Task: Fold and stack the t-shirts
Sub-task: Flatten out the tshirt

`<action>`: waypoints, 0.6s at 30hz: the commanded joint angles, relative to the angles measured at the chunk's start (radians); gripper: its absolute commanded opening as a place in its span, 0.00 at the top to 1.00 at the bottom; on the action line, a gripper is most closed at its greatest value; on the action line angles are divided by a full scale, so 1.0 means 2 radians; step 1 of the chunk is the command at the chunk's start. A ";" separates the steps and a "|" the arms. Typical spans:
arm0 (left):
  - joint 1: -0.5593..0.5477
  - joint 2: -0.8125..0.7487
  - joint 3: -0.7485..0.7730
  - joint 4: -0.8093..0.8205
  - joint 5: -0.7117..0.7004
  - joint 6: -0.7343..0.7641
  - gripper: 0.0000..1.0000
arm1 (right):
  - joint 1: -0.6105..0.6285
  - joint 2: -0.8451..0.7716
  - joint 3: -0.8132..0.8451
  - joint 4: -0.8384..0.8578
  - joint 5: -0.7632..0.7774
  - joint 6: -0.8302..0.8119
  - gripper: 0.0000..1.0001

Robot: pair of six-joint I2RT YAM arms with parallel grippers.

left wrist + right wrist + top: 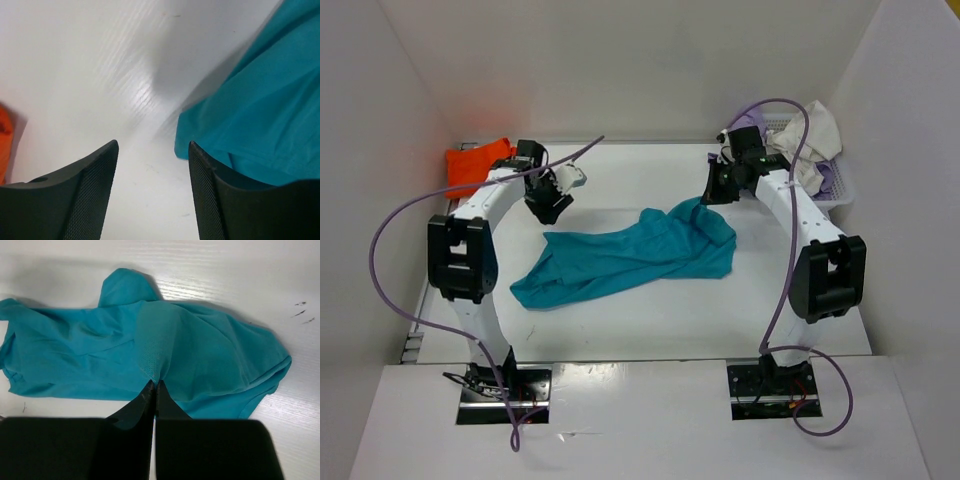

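A teal-blue t-shirt (620,255) lies crumpled across the middle of the table. My right gripper (712,192) is at its back right corner. In the right wrist view that gripper (155,383) is shut on a raised ridge of the teal cloth (210,355). My left gripper (552,205) hangs open over bare table just beyond the shirt's left end. Nothing lies between its fingers (95,190), and the teal edge (260,100) sits just past the right finger. An orange t-shirt (478,160) lies at the back left. Off-white (817,135) and lavender (825,178) shirts sit in the basket.
A white mesh basket (840,192) stands at the back right corner against the side wall. White walls close in the table (650,320) on the left, back and right. A sliver of the orange shirt (4,140) shows at the left edge of the left wrist view.
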 commanded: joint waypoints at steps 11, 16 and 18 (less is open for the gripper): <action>-0.067 -0.090 -0.148 0.007 -0.012 0.003 0.38 | 0.009 -0.021 0.005 0.029 -0.006 -0.002 1.00; -0.077 -0.045 -0.143 0.010 -0.024 -0.009 0.37 | 0.009 -0.035 -0.011 0.029 -0.001 -0.002 1.00; -0.077 -0.040 -0.143 0.005 -0.019 -0.009 0.37 | 0.009 -0.035 -0.015 0.029 0.003 -0.002 1.00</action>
